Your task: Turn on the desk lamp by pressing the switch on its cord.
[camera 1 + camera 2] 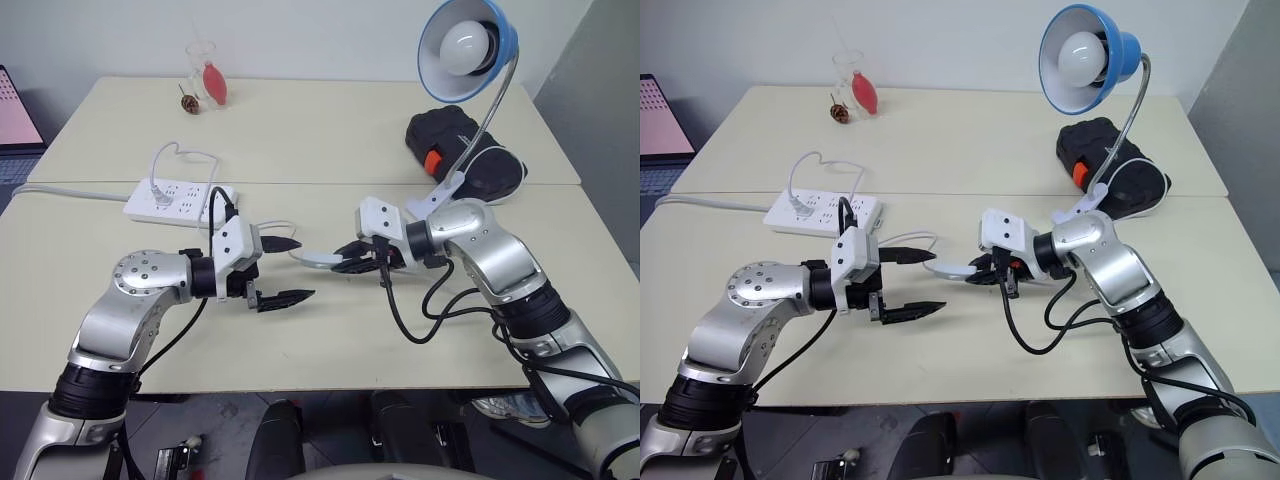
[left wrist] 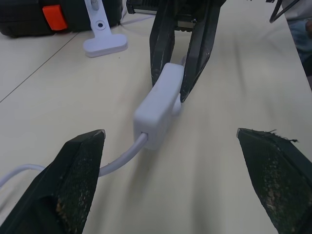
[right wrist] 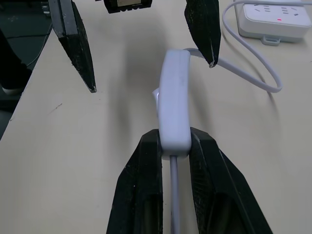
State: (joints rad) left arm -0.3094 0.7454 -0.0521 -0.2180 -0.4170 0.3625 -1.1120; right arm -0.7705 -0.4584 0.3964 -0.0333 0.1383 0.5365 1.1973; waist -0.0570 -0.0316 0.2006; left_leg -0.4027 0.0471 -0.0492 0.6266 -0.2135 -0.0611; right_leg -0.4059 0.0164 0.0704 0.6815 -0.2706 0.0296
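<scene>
The desk lamp (image 1: 467,45), a blue shade with a white bulb on a chrome gooseneck, stands at the table's far right on its white clamp base (image 1: 440,190). At mid-table my right gripper (image 1: 352,258) is shut on one end of the white oblong switch (image 1: 322,258), held well above the surface; the grip is plain in the right wrist view (image 3: 174,100). The thin white cord (image 3: 253,73) loops from the switch toward the power strip. My left gripper (image 1: 303,268) is open and faces the switch's free end (image 2: 158,105), one finger on each side, not touching.
A white power strip (image 1: 178,200) lies at the left, with a red light showing. A black case with an orange button (image 1: 462,150) sits behind the lamp base. A glass with a red object (image 1: 207,75) stands far back. My right arm's black cable (image 1: 420,320) loops on the table.
</scene>
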